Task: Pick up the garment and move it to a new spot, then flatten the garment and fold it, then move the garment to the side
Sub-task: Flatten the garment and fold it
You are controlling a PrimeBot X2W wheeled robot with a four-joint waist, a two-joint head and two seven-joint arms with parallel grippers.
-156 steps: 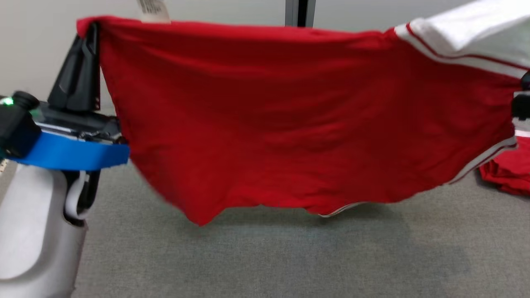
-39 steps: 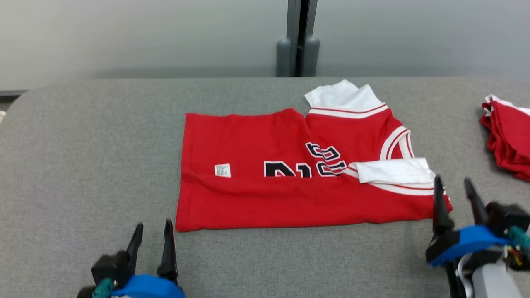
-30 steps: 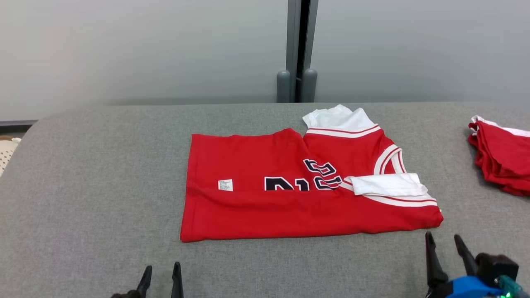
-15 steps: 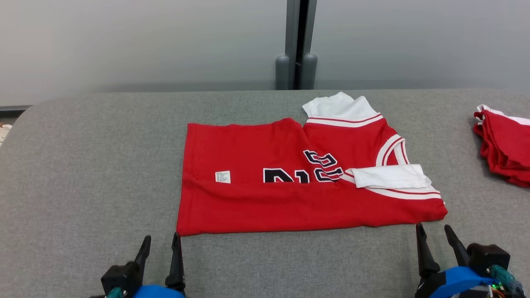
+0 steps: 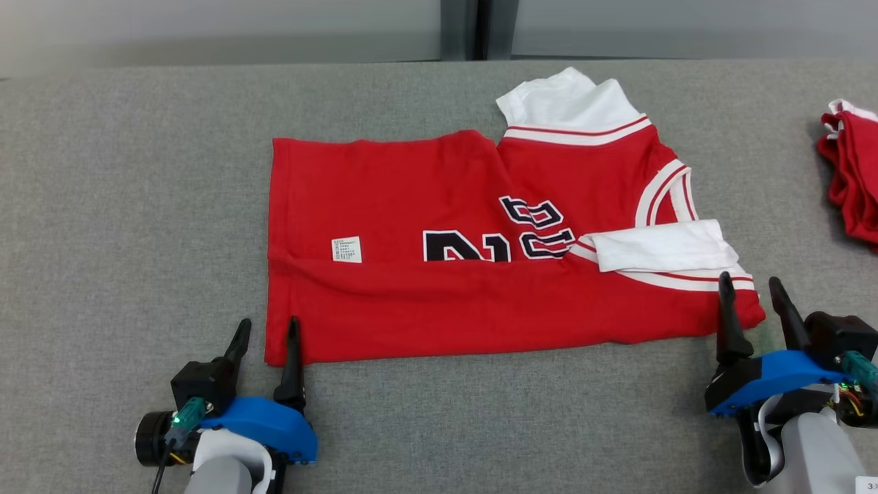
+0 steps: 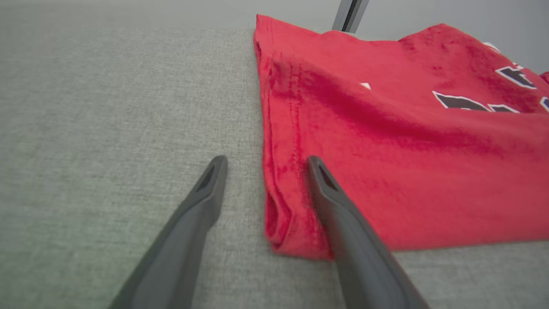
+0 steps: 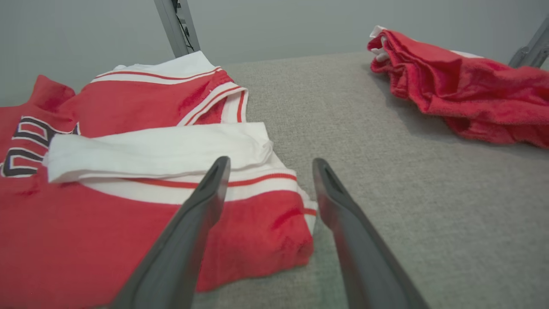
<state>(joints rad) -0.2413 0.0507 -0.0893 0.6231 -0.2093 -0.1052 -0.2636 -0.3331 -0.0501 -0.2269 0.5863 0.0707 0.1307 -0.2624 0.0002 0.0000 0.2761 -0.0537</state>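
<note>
The red garment (image 5: 446,288), its near edge folded up over part of the black lettering and a white sleeve turned across it, lies flat in the middle of the grey worktop (image 5: 137,206), well apart from a heap of red cloth (image 5: 850,178) at the right edge. The left tool (image 5: 268,322) stands spread and empty at the garment's near left corner, one finger over the cloth, the other over bare worktop. The right tool (image 5: 749,278), likewise spread and holding nothing, straddles the near right corner.
</note>
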